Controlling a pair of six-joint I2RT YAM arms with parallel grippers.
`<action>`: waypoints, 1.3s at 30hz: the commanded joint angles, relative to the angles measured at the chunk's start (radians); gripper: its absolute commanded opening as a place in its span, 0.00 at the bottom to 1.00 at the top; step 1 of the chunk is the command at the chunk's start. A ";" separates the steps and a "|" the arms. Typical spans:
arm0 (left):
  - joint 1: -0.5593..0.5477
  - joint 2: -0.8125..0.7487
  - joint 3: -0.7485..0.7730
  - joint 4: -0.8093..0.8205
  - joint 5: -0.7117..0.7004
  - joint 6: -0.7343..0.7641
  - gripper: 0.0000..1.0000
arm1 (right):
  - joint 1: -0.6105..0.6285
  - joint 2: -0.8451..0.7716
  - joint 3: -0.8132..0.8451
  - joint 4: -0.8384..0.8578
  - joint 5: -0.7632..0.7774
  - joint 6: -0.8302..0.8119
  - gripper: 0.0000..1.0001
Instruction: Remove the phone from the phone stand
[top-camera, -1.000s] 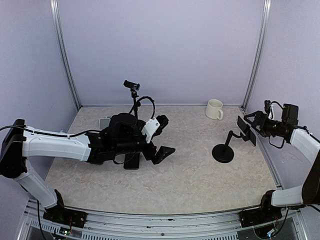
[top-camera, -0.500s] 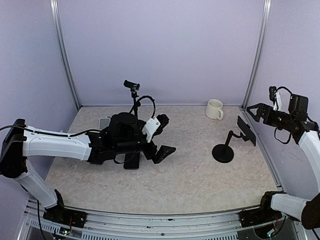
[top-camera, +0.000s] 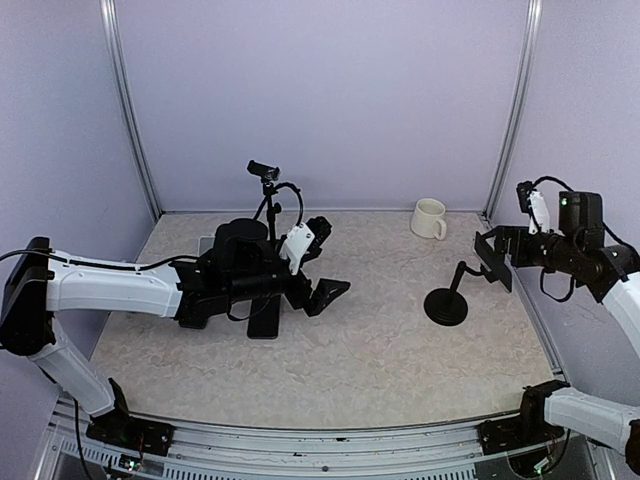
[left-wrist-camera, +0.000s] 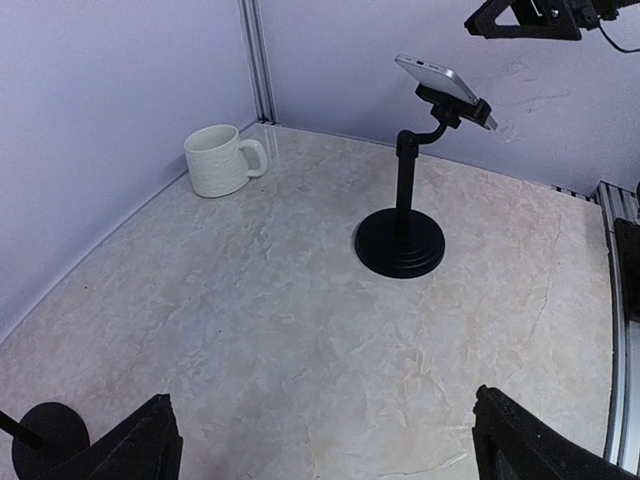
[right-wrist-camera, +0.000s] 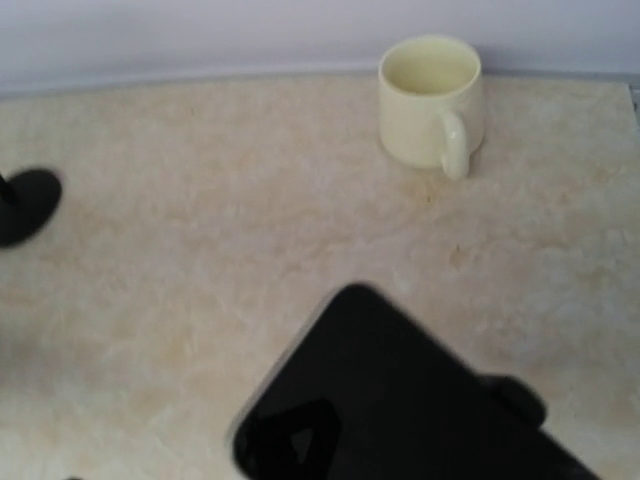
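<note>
Jaws gape wide on the left gripper (top-camera: 328, 262) at mid-table, the right gripper's (top-camera: 500, 245) wide open too as it hovers just beside the phone (left-wrist-camera: 440, 75), mounted on the phone stand (left-wrist-camera: 400, 240) at right.

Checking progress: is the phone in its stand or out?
In. The phone sits tilted at the top of the phone stand. The right claw is near it; whether they touch cannot be told.

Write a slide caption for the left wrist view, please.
Phone tilted on its black stand, white mug to its left, framed by the open left gripper.
</note>
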 joint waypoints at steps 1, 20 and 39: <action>0.014 -0.012 -0.008 0.050 -0.003 -0.033 0.99 | 0.128 0.017 0.019 -0.049 0.219 0.012 1.00; 0.028 -0.041 -0.015 0.026 -0.095 -0.046 0.99 | 0.515 0.319 0.042 -0.076 0.991 0.093 0.94; 0.063 -0.086 -0.029 0.010 -0.114 -0.034 0.99 | 0.516 0.410 0.031 0.011 1.076 -0.016 0.29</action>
